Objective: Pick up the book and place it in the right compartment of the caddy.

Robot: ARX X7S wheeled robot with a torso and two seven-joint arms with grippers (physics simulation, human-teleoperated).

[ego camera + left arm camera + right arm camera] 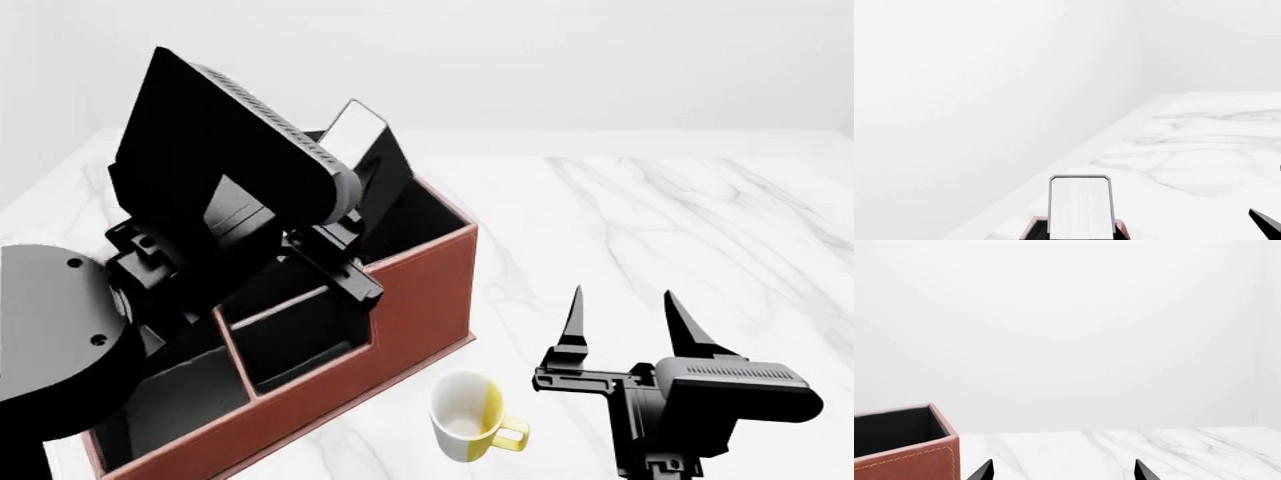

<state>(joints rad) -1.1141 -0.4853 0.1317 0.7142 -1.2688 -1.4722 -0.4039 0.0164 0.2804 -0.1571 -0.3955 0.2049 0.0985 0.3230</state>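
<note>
Caddy (pixel 420 290): reddish-brown leather-look organiser, black inside, several sections, standing on white marbled table (pixel 694 220). Serves as landmark for all entries below.

Right compartment (pixel 414 215): tall end section at far end of caddy, highest walls, black lining. Corner of it also seen in right wrist view (pixel 904 427), with orange stitching below the rim.

Book (pixel 358 135): thin, black cover, white page edges. Tilted, lower end down inside the far end section of caddy, upper end rising above the rim. In left wrist view (pixel 1081 205), white page face framed in black, standing up from a dark opening with a reddish rim.

Left gripper (pixel 340 255): directly above caddy, at the book, bulk of arm covering the middle sections. Grip on book hidden by arm body; whether fingers are spread or pressed on book cannot be told.

Right gripper (pixel 627 325): off the long front side of caddy, well apart from it, over bare table. Two black fingers (pixel 574 320) spread apart, pointing away, nothing between them. Tips visible at lower edge of right wrist view (pixel 1064 472).

Mug (pixel 470 417): small, yellow outside, white inside, handle toward right gripper. Near front wall of caddy, not touching, between caddy and right gripper.
</note>
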